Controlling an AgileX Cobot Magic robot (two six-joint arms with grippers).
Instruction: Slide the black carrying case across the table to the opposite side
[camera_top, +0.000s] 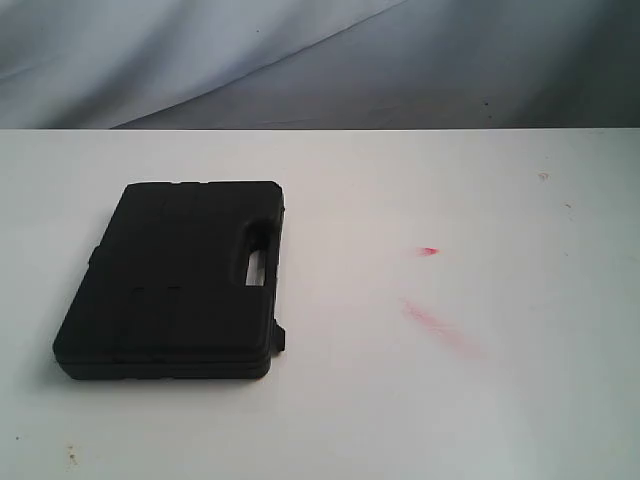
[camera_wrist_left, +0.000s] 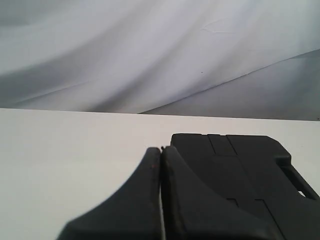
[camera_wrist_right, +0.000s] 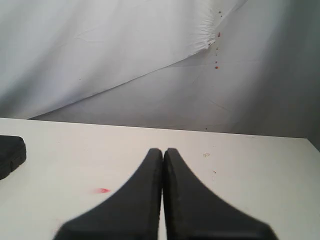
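Note:
The black case (camera_top: 175, 275) lies flat on the left half of the white table (camera_top: 400, 400), its handle slot facing the middle. Neither arm shows in the exterior view. In the left wrist view my left gripper (camera_wrist_left: 161, 150) is shut with nothing in it, and the case (camera_wrist_left: 240, 175) lies just beyond and to one side of its tips. My right gripper (camera_wrist_right: 163, 151) is shut and empty above bare table; only a corner of the case (camera_wrist_right: 11, 154) shows at the edge of that view.
Red smears (camera_top: 435, 325) and a small red spot (camera_top: 428, 251) mark the table's right half. A grey-white cloth backdrop (camera_top: 320, 60) hangs behind the far edge. Small dark specks (camera_top: 70, 457) sit near the front left.

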